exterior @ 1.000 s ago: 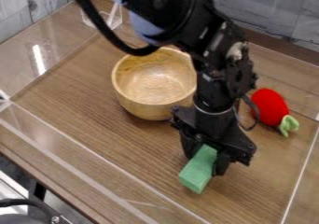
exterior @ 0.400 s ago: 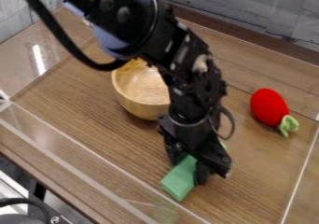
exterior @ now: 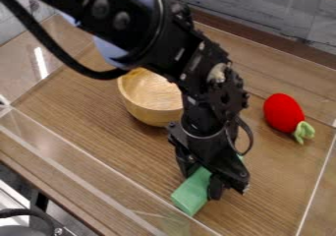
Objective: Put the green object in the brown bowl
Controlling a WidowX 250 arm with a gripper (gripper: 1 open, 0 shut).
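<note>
The green object (exterior: 192,194), a mint-green bar, lies low over the wooden table near its front edge. My gripper (exterior: 210,177) points straight down and is shut on the bar's middle; the near end sticks out toward the camera. The brown bowl (exterior: 144,99), round and light wood, stands behind and to the left of the gripper, about a hand's width away. The black arm crosses in front of the bowl's right rim and hides part of it.
A red strawberry toy (exterior: 280,110) with a pale green stem (exterior: 306,132) lies to the right of the arm. Clear plastic walls (exterior: 79,166) fence the table along the front and left sides.
The gripper has shifted a little left and toward the camera, and the green bar went with it. The upper arm has swung over more of the bowl.
</note>
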